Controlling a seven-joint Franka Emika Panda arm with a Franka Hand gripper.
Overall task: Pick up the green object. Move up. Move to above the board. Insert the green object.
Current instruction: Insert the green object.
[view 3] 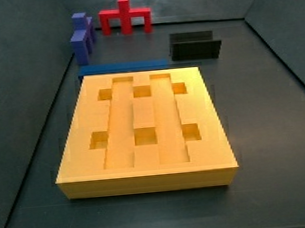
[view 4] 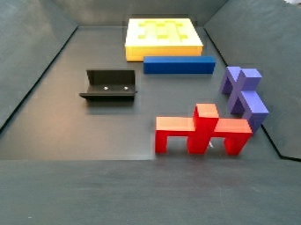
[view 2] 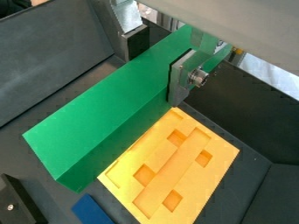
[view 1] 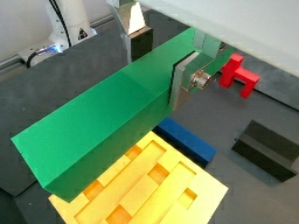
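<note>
The green object [view 1: 111, 114] looks like smooth plastic with a soft satin sheen in both wrist views, held aloft between the gripper [view 2: 158, 59] and its flat, brushed bare-metal fingers [view 1: 184, 80], which are fastened with a shiny bolt. The board [view 3: 145, 127] is a matt, even orange-yellow, plastic-looking with crisp edges. The desk [view 4: 70, 105] is a dark, dull, faintly grainy sheet. The red piece [view 4: 202, 130], the blue bar [view 4: 179, 64] and the purple piece [view 4: 245, 91] share a smooth matt finish. The fixture [view 4: 109, 85] is black and slightly glossy.
</note>
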